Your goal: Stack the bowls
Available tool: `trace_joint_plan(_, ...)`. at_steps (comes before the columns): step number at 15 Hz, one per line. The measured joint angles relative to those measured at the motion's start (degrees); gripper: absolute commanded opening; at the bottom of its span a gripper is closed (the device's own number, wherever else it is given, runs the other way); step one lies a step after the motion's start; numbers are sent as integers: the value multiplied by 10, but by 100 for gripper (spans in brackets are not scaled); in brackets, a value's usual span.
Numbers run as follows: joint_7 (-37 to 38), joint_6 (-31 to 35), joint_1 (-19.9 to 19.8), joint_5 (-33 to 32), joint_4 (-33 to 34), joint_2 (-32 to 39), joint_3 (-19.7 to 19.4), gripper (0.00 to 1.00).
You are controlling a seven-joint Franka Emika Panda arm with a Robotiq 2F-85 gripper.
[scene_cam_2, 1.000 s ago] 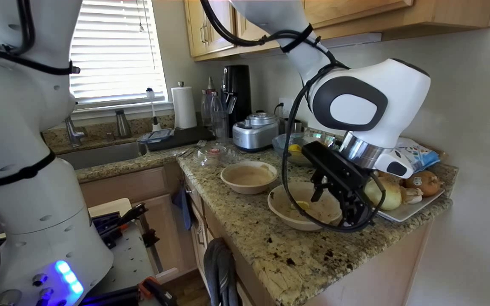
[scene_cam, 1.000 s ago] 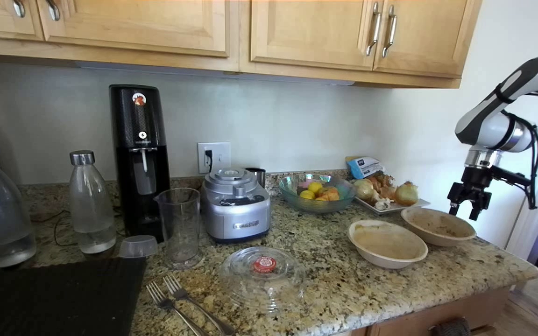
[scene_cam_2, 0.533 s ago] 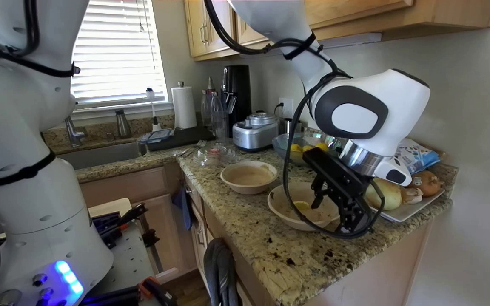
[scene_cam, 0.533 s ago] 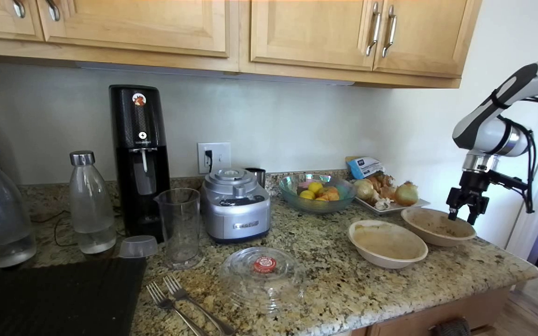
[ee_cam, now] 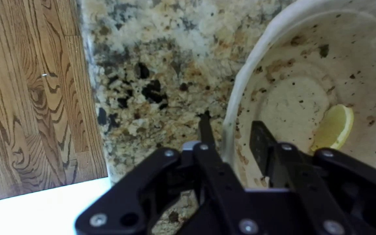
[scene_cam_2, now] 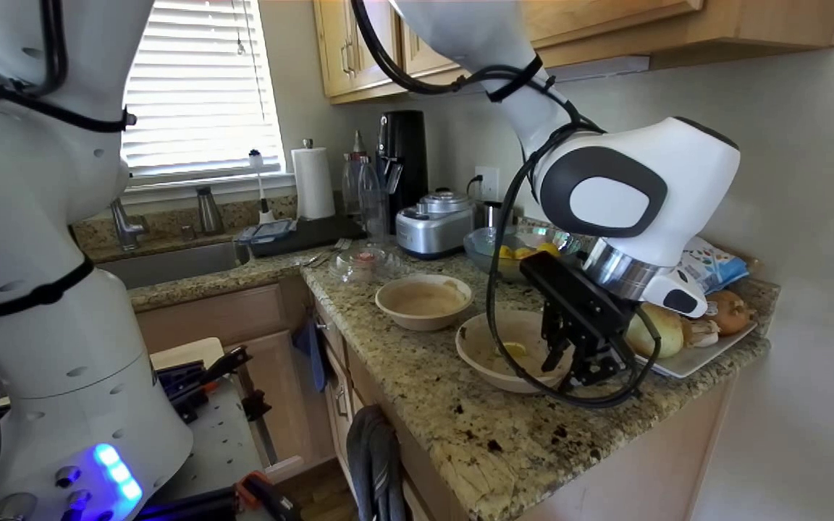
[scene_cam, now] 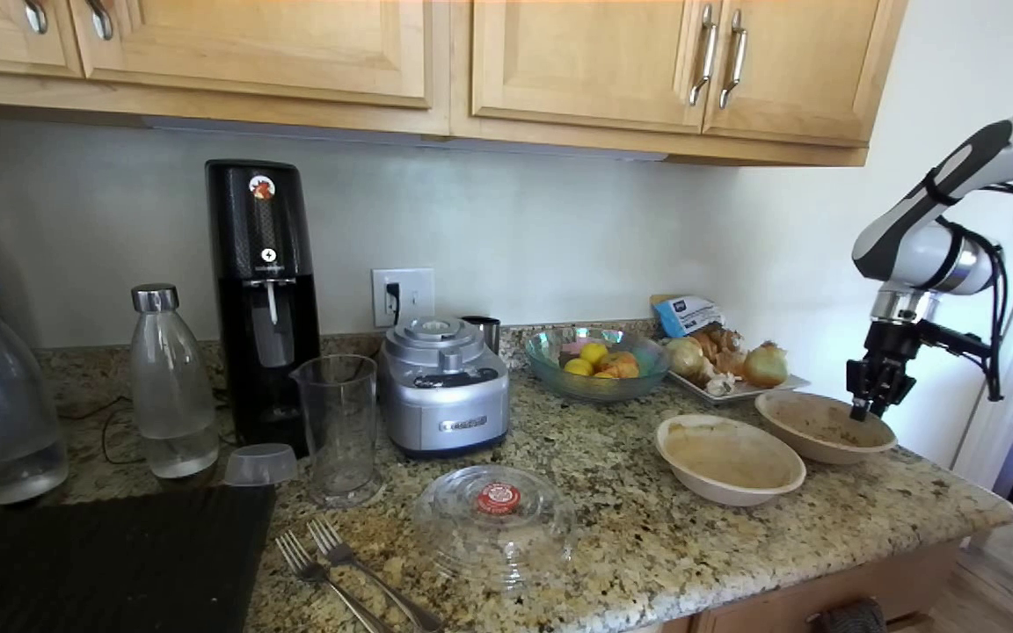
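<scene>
In an exterior view the gripper [scene_cam: 868, 411] hangs at the two o'clock edge of the end bowl [scene_cam: 823, 429]; the other bowl [scene_cam: 731, 462] sits near, at eight o'clock, unstacked.

In an exterior view a cable [scene_cam_2: 492, 286] crosses before the end bowl, the other bowl at ten o'clock from it.

In the wrist view the jaws stand part-way apart astride the rim [ee_cam: 234, 104], around eight o'clock, seemingly holding nothing. This looks like the grasp; next, close on the rim and lift level, lest the lemon wedge [ee_cam: 333, 129] slide.
</scene>
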Motion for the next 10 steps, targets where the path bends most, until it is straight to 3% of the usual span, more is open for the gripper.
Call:
trace_joint_plan(3, 0, 0, -2, 1, 0, 0, 0, 2)
trace_joint_plan(10, -2, -26, -5, 10, 13, -1, 2, 5)
